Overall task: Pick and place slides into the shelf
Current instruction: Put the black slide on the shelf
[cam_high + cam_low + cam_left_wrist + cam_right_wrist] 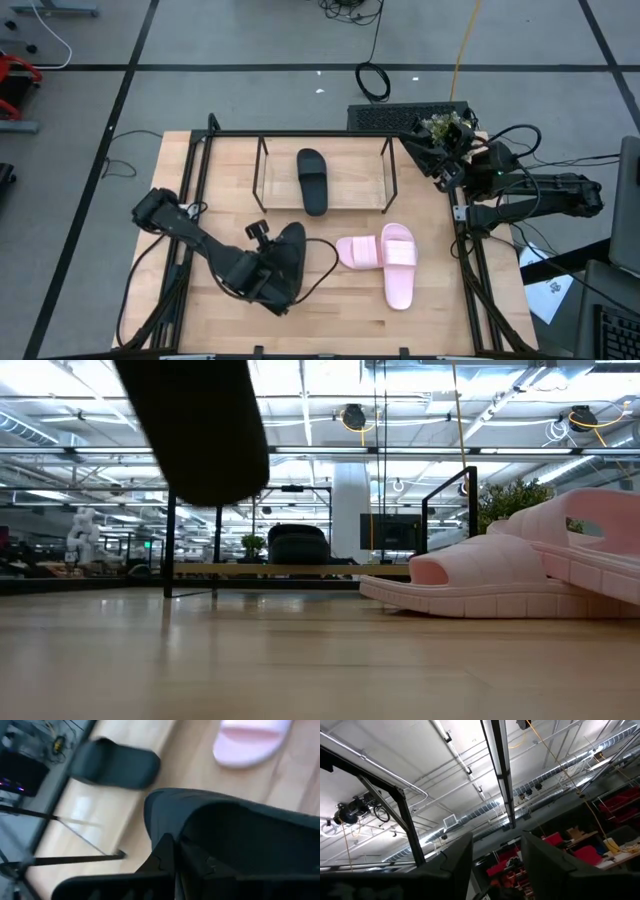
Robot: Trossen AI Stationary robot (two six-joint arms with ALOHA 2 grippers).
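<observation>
Close up front, the left gripper point(268, 280) is clamped shut on a black slide point(288, 255), and in the low view that sandal hangs clear of the table. Step in hand looks like the carry. Just beyond the jaws lie two pink slides point(385, 258); further off, the shelf point(385, 197) already holds a black one point(312, 180). Next: swing it shelfward, beside its mate. Far right, the right gripper point(443, 150) waits, fingers parted, holding nothing
</observation>
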